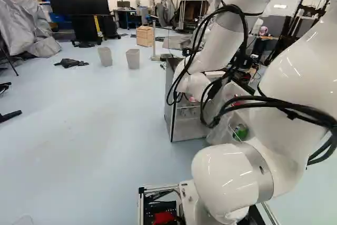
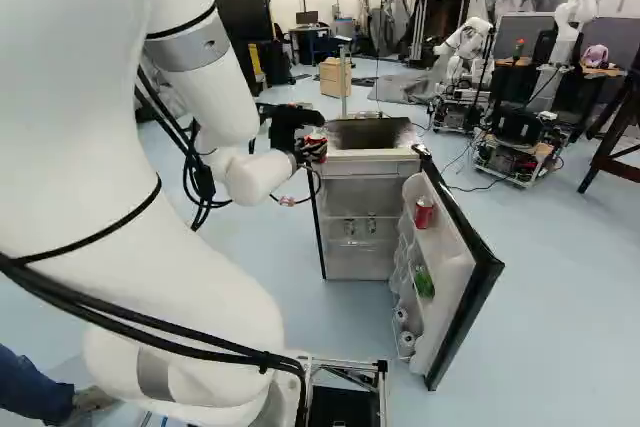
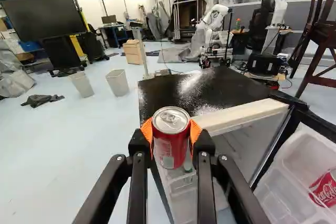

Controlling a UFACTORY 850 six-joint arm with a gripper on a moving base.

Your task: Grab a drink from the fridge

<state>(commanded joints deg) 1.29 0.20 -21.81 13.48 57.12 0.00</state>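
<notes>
In the right base view my gripper is up at the near left corner of the small fridge, level with its top. The wrist view shows my gripper shut on a red can, an orange pad on each side of it. The can is upright, with its silver lid showing. The fridge door stands wide open. Its shelves hold another red can, a green item and white-topped cans lower down. Small bottles stand inside the fridge.
Two grey bins stand on the floor beyond the fridge's left side, near a wooden drawer unit. Another robot is at the back, close to a wheeled cart. A person's leg shows low at the left of the right base view.
</notes>
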